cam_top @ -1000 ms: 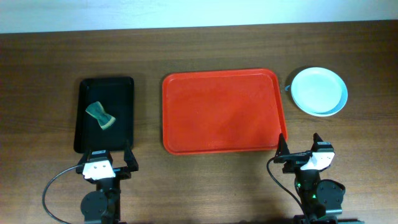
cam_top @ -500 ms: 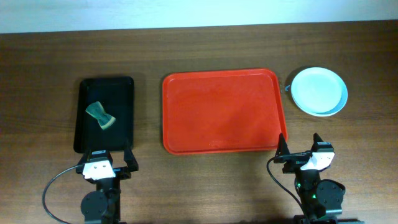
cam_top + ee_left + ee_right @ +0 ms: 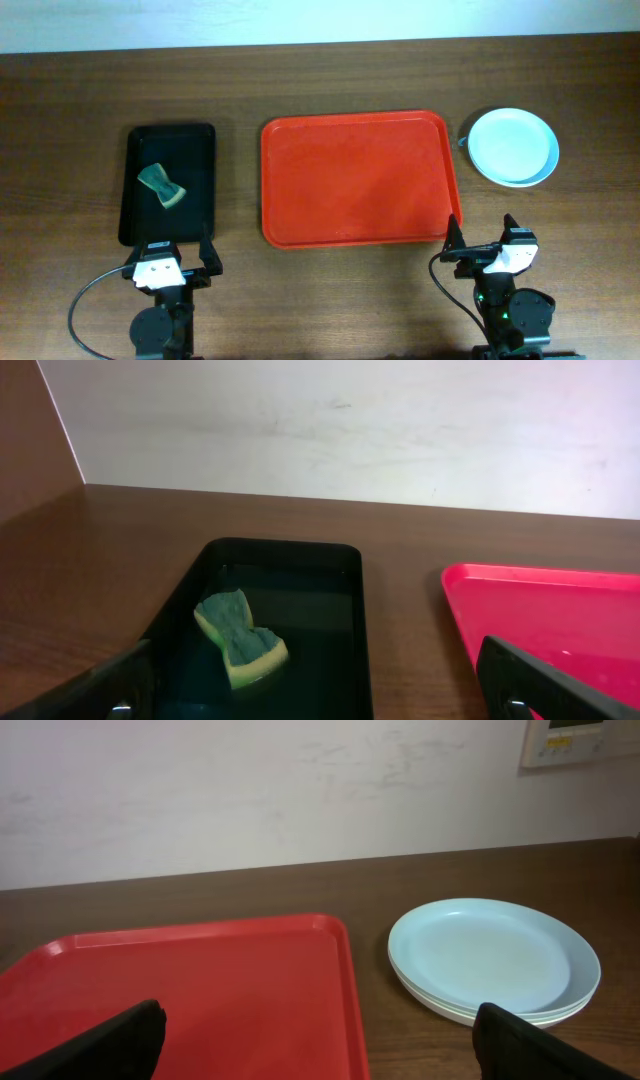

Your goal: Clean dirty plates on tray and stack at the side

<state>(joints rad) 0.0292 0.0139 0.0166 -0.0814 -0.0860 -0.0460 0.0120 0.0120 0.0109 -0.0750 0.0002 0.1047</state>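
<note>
Partly seen stack and trays
Right of the tray (image 3: 200, 990), only the top one of the plates (image 3: 495, 955) shows; those beneath are hidden but for thin rims. Wrist views crop the tray and, left of it, the black tray (image 3: 320, 620) at its near end.

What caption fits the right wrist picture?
Stacked round plates, pale blue on top, rest on the wooden table beside the large red plastic tray.
</note>
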